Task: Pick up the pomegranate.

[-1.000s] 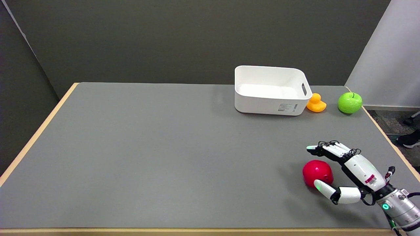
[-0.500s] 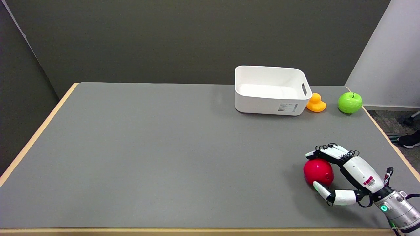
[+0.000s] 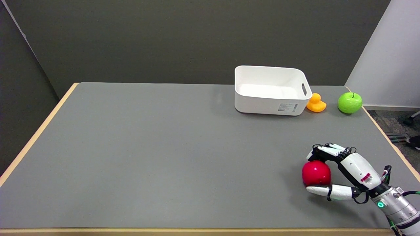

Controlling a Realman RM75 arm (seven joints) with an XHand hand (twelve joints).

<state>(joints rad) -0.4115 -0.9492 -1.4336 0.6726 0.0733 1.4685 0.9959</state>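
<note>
Near the right front corner of the grey table (image 3: 147,157), a red pomegranate (image 3: 315,173), round and shiny. Wrapped around it, the right hand (image 3: 341,172), grasping the pomegranate with fingers (image 3: 323,151) curled over the top and far side and the thumb (image 3: 323,190) tucked under the near side. Cannot tell if the fruit sits on the table or is just off it; a dark shadow right beside it on the left. Coming in from the lower right corner, the white and silver arm, with a small green light at the wrist.

Far back on the right, a white plastic bin (image 3: 270,90) with a handle hole and a sticker on the front. Just beside its right wall, a small orange rubber duck (image 3: 316,103). A little more to the right, near the table's edge, a bright green apple (image 3: 350,102) with a dark stem, standing upright, well apart from the pomegranate.
</note>
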